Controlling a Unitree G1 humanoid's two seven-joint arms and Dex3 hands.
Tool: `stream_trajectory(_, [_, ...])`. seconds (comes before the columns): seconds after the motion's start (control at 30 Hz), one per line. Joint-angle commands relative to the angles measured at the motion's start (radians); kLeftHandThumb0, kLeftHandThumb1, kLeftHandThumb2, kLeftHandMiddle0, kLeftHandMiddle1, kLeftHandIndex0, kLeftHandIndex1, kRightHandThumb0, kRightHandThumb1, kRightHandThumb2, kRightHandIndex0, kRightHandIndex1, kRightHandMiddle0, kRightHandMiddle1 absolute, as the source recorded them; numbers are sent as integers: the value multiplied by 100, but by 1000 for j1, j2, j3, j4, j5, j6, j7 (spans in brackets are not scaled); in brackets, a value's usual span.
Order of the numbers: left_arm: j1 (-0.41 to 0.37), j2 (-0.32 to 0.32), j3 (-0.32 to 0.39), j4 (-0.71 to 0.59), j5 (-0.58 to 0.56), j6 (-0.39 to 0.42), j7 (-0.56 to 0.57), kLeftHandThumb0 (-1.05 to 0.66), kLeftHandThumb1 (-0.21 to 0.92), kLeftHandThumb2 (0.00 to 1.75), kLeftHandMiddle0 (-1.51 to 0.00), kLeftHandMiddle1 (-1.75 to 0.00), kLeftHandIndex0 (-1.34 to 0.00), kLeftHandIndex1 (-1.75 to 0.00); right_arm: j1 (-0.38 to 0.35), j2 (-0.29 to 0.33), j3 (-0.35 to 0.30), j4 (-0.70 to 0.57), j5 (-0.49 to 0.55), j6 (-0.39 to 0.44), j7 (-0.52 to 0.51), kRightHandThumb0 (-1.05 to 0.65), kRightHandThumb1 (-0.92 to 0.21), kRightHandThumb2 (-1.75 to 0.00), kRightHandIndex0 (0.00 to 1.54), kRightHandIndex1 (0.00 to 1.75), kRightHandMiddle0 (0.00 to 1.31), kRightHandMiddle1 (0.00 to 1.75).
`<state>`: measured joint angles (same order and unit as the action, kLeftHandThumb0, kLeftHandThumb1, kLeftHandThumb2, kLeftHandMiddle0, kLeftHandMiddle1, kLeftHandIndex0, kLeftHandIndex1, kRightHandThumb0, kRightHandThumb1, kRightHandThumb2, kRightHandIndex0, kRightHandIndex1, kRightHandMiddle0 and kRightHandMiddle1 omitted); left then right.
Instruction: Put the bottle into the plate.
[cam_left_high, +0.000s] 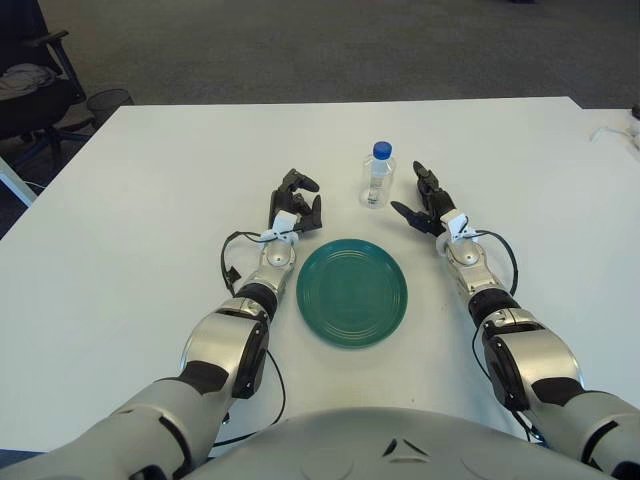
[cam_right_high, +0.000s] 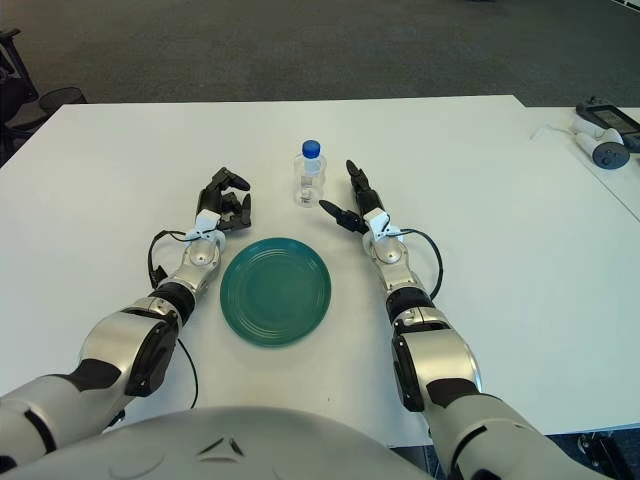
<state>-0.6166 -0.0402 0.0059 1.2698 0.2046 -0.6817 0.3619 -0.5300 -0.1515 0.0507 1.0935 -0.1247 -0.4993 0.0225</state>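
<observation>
- A small clear bottle (cam_left_high: 377, 176) with a blue cap stands upright on the white counter (cam_left_high: 140, 200), just above the centre of the frame and untouched by either hand.
- The green plate (cam_left_high: 351, 291) lies flat below the bottle, a strip of bare counter between them; it holds nothing, so the task's one move is not yet done.
- The right hand (cam_left_high: 424, 203) hangs just to the right of the bottle, its dark fingers (cam_right_high: 351, 175) spread and holding nothing. The palm turns toward the bottle's side, a posture that reads as the run-up to a sideways grasp around the body.
- A narrow gap shows between that hand and the bottle in both views; no contact yet.
- The left hand (cam_left_high: 295, 205) shows beside the plate's upper-left rim, fingers loosely curled around nothing, apparently idle and out of the lifting path.
- The bottle is tall, narrow and light-looking, so a nudge from a fingertip before the grip closes could tip it; a hold low on the body seems the safer choice.
- At the upper right of the right eye view, a small grey device (cam_right_high: 606, 153) and its cable sit on a neighbouring counter, well apart from the work.
</observation>
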Motion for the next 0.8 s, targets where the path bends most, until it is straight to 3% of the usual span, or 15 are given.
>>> stream_trajectory(0.0, [44,13,2,34,3,44,8,-47,35,127,-109,-175,-58,-175,85,12,29,53,-28,62,33,-103,-92,-23,1,0,1,1])
stream_trajectory(0.4, [44,6,5,34,0,43,4,-47,35,127,-110,-175,-58,-175,79,-11,82,8,-70,-2,37,-105,-92,-22,1,0,2,2])
stream_trajectory(0.77, [43,2,1,35,5,54,14,-47,35,127,-110,-175,-58,-175,56,-13,98,-11,-89,35,25,-105,-92,-25,3,1,1,5])
